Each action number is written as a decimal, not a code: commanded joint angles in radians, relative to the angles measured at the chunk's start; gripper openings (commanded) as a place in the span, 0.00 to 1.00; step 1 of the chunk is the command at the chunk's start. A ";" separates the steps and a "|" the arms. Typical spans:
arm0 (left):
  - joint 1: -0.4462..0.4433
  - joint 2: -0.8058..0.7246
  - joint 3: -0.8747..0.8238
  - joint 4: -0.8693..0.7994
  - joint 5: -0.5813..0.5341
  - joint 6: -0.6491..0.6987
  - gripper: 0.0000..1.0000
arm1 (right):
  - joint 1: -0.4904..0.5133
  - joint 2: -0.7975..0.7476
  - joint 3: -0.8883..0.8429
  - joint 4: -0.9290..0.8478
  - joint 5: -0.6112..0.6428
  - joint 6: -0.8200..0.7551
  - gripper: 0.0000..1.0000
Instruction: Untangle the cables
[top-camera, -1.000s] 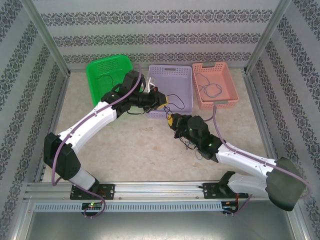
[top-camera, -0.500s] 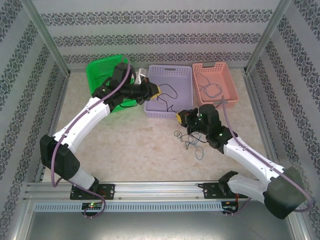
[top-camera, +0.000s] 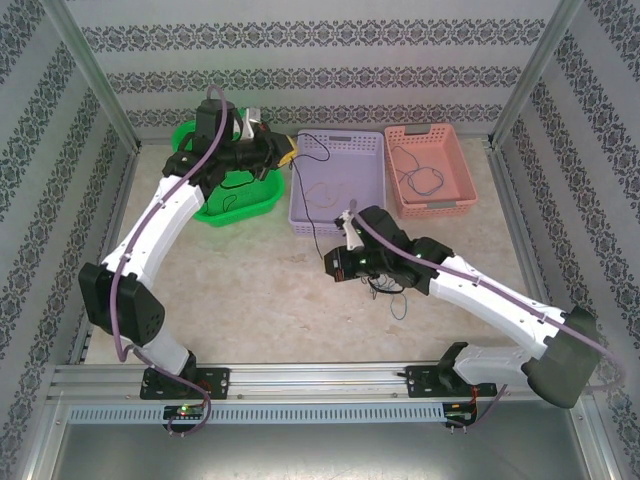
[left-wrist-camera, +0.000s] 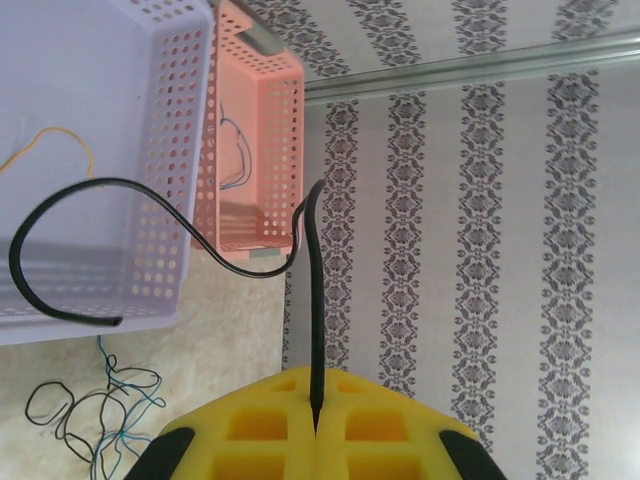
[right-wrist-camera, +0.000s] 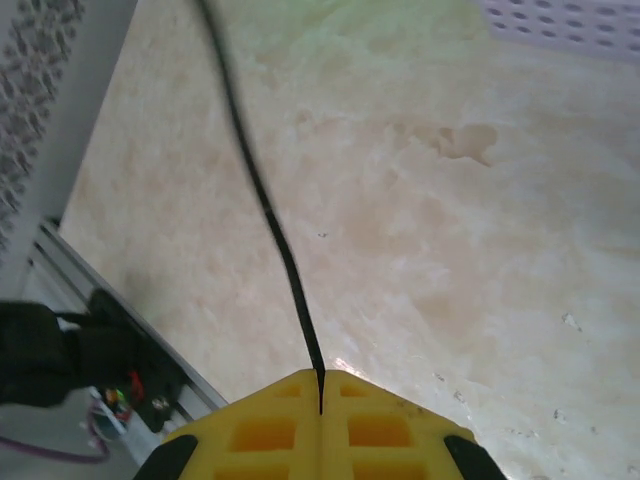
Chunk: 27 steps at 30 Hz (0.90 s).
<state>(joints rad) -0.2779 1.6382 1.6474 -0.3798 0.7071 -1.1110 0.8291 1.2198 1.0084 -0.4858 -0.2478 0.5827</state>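
I'm not seeing any lettering, label, brand, number or sign that can be read here.

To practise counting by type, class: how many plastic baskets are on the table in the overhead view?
3, in a row along the far edge: a green basket on the left, a lavender basket in the middle, a pink basket on the right. None appears hidden.
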 joint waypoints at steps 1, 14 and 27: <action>0.040 0.020 0.081 0.135 -0.030 -0.060 0.00 | 0.085 0.032 0.022 -0.151 0.070 -0.181 0.00; 0.058 0.078 0.096 0.274 -0.062 -0.166 0.00 | 0.323 0.233 0.148 -0.241 0.253 -0.393 0.00; 0.063 0.085 0.056 0.396 0.122 -0.177 0.00 | 0.148 0.144 0.134 -0.136 0.014 -0.238 0.03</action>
<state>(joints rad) -0.2569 1.7336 1.6775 -0.2630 0.7914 -1.2884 1.0161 1.4288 1.1988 -0.5003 0.0128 0.2543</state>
